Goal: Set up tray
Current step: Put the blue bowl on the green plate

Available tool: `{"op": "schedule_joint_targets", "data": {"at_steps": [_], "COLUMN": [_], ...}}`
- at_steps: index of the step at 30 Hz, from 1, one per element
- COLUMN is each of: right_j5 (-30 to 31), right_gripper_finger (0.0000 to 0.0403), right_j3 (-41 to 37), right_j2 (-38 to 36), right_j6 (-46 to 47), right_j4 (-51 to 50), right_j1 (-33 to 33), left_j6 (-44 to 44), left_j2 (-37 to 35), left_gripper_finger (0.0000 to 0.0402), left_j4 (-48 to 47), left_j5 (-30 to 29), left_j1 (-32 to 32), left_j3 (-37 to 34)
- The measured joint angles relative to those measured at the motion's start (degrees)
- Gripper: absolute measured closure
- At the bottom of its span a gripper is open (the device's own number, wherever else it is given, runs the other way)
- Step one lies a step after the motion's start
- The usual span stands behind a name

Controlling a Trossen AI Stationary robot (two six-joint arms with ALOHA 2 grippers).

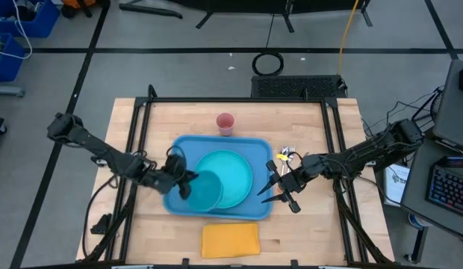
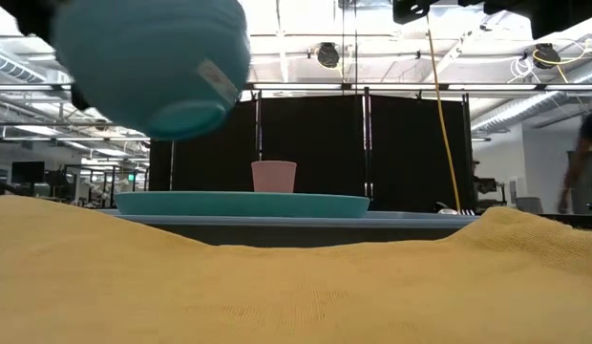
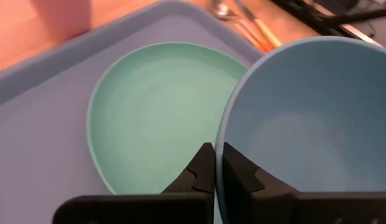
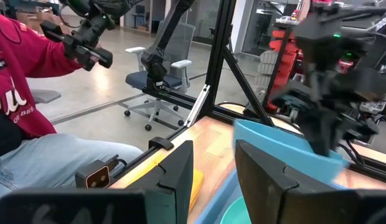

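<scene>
A light-blue tray lies mid-table with a round teal plate on it. My left gripper is shut on a blue bowl, which hangs over the tray's near left part and overlaps the plate's edge. In the low view the bowl is high above the tray, tilted. My right gripper hovers open at the tray's right rim with nothing between its fingers. My left gripper pinches the bowl's rim, one finger outside the wall and the other inside. The fingers come from the table's left, slanting downward. The bowl is lifted clear of tray and plate and is tilted.
A pink cup stands on the table beyond the tray's far edge. Cutlery lies right of the tray. A yellow napkin lies near the front edge. A person in red sits off the table's near side.
</scene>
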Motion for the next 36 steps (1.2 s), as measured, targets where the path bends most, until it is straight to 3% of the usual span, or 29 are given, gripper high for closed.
{"op": "schedule_joint_targets", "data": {"at_steps": [5, 15, 31, 36], "right_j5": [0.0, 0.0, 0.0, 0.0], "right_gripper_finger": [0.0293, 0.0293, 0.0293, 0.0293], "right_j3": [0.0, 0.0, -0.9, -0.9], "right_j2": [0.0, 0.0, 0.0, 0.0], "right_j6": [-0.4, -1.0, -0.6, -0.4], "right_j4": [0.0, 0.0, 0.7, 0.9], "right_j1": [0.0, 0.0, -2.2, -2.3], "left_j6": [1.4, 5.1, 7.7, 10.0], "left_j2": [0.0, 1.0, 11.7, 15.8], "left_gripper_finger": [0.0392, 0.0393, 0.0388, 0.0392], "left_j4": [0.0, 1.3, 8.5, 6.2], "left_j5": [7.9, 15.8, 23.1, 23.5], "left_j1": [8.1, 18.6, 25.7, 25.6], "left_j3": [0.0, 0.0, 0.2, 4.3]}}
